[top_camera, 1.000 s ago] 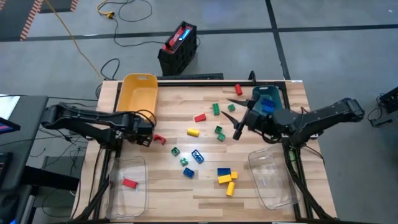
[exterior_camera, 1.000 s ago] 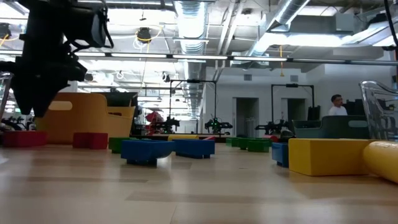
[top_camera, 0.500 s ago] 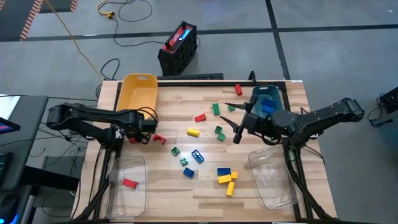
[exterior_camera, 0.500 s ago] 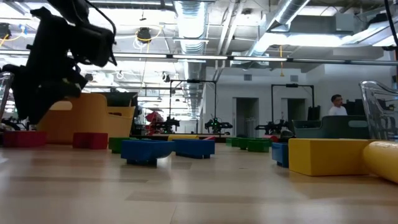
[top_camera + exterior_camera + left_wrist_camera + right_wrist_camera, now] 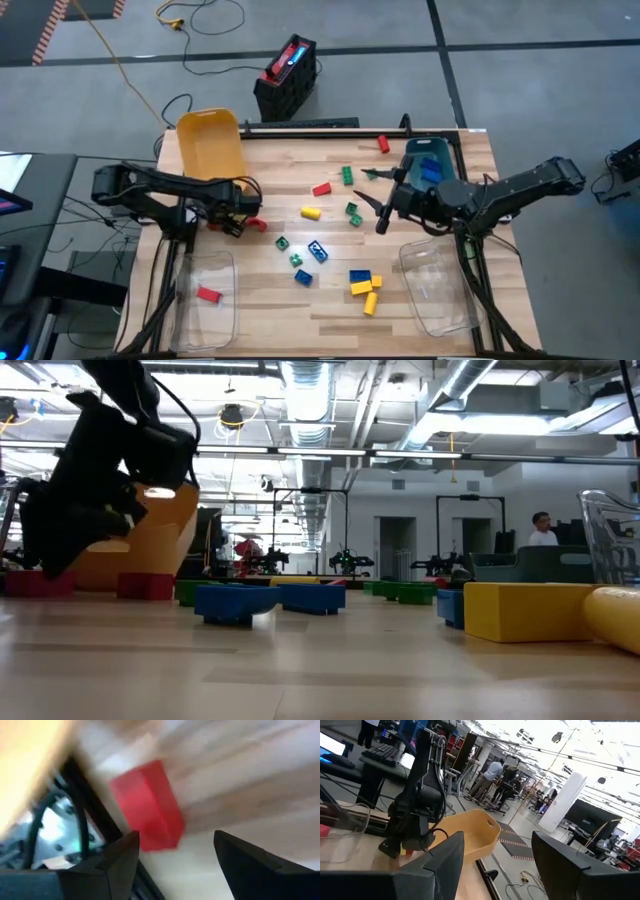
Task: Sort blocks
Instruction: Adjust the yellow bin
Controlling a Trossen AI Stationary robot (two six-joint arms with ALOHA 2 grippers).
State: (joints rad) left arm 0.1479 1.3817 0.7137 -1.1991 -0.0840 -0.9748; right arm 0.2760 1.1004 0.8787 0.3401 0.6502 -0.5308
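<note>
Yellow bin [image 5: 209,146] knocked askew; left fingers [image 5: 120,855] spread wider over red block [image 5: 148,805].

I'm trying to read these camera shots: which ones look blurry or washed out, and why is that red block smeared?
Left wrist view: the red block and wood are streaked with motion blur. Low view: ceiling lights glare, and the near yellow block is soft. High view: evenly lit and sharp. Right wrist view: bright ceiling washes out the upper part.
</note>
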